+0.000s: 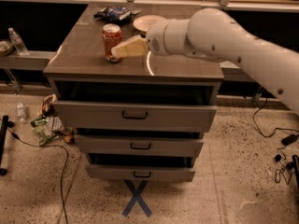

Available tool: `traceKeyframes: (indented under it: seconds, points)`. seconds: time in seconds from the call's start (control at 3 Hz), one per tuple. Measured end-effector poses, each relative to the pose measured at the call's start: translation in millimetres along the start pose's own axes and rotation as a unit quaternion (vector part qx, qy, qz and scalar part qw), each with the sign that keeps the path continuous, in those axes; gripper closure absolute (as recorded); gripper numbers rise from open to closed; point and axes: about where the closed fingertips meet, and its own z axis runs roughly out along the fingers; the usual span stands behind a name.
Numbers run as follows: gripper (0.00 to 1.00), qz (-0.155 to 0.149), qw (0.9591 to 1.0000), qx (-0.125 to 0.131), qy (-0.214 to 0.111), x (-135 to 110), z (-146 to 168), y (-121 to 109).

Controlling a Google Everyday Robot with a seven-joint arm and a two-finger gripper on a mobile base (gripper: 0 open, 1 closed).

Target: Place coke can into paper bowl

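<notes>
- Robotics lab or test space: a blue tape cross (137, 199) marks the speckled hard floor (243, 176) before a grey three-drawer metal cabinet (135, 116).
- Loose black cables (63, 164) trail across the floor.
- A large white robot arm (224, 36) holds its gripper (120, 52) over the cabinet top, beside the orange-red coke can (111, 35).
</notes>
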Motion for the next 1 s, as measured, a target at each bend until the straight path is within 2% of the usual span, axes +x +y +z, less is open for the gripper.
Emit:
traceKeyframes:
  seconds: [0.67,1.0]
  points:
    - [0.00,0.009,0.9979,-0.052,-0.036,-7,56,10]
    - [0.23,-0.014,0.9948,-0.083,-0.058,-10,89,6]
